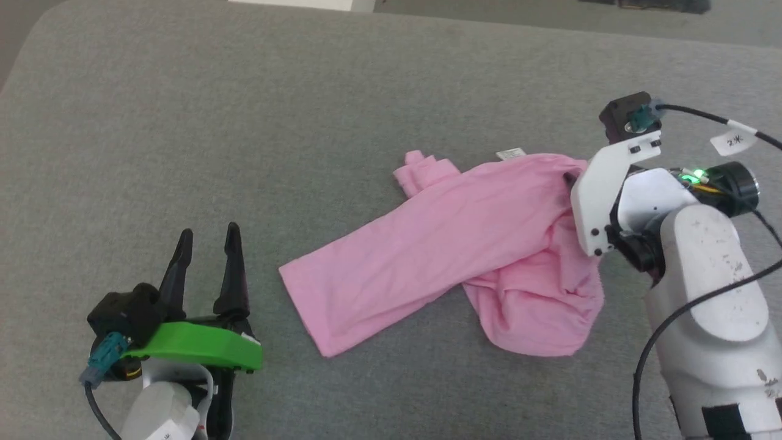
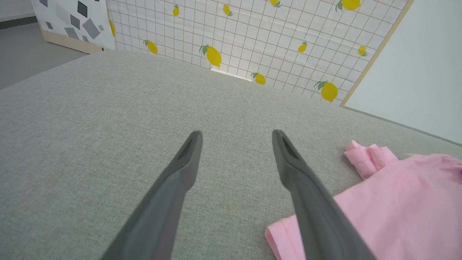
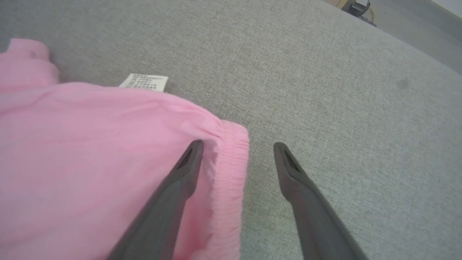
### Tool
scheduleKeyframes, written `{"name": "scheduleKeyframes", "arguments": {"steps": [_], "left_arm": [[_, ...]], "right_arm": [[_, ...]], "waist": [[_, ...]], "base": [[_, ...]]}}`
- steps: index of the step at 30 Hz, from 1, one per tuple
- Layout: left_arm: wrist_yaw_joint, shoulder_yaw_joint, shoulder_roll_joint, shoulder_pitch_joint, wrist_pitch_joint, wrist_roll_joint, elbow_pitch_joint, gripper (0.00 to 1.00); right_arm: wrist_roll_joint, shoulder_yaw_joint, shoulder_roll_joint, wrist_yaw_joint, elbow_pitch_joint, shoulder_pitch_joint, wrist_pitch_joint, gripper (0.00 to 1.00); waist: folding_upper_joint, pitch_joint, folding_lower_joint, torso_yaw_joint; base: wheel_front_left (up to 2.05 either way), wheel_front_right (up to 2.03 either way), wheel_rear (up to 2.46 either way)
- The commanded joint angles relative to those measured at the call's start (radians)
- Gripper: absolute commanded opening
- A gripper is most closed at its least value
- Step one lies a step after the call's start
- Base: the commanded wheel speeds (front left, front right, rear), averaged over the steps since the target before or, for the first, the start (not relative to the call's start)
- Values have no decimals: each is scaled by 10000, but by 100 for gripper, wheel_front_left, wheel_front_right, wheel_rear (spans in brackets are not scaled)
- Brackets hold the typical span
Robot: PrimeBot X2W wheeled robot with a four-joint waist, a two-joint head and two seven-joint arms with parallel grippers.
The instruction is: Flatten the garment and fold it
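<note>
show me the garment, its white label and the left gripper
garment [image 1: 427, 244]: head view, middle of the pink fabric
white label [image 3: 143, 81]: right wrist view, centre of the printed tag
left gripper [image 2: 236, 133]: left wrist view, midway between its open fingertips

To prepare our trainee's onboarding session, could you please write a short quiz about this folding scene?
1. True or false: the left gripper holds the garment.
2. What lies between the right gripper's fingers? A the white label; B the garment's gathered hem; C a cable.
3. Fill in: both grippers stand ___.
Key: 1 false, it sits apart from the cloth; 2 B; 3 open.
</note>
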Motion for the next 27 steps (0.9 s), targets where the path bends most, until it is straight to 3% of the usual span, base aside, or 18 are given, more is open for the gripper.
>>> {"name": "scheduleKeyframes", "arguments": {"steps": [1, 12, 13, 14, 19, 27], "left_arm": [[-93, 30, -53, -186, -75, 51, 35, 100], [-471, 33, -340, -452, -89, 73, 444, 100], [-486, 21, -338, -460, -89, 68, 490, 100], [-501, -3, -330, -463, -57, 52, 562, 100], [-499, -183, -265, -508, 867, -189, 637, 100], [-462, -1377, 559, -1319, 5320, -164, 83, 100]], "right_arm": [[-134, -53, -59, -15, 186, -223, -13, 100], [-368, 93, -245, -15, 1603, -477, -191, 100], [-306, 104, -238, -15, 1683, -480, -148, 32], [-249, 145, -241, -15, 1737, -498, -143, 0], [-34, 308, -335, -15, 1726, -576, -319, 0], [340, 777, -265, -15, 1586, -657, -502, 0]], "waist": [[77, 447, -1, 435], [77, 695, -1, 784], [77, 686, -1, 782], [77, 666, -1, 776], [77, 488, -1, 678], [77, 317, -1, 387]], "base": [[0, 0, 0], [0, 0, 0], [0, 0, 0], [0, 0, 0], [0, 0, 0], [0, 0, 0]]}}
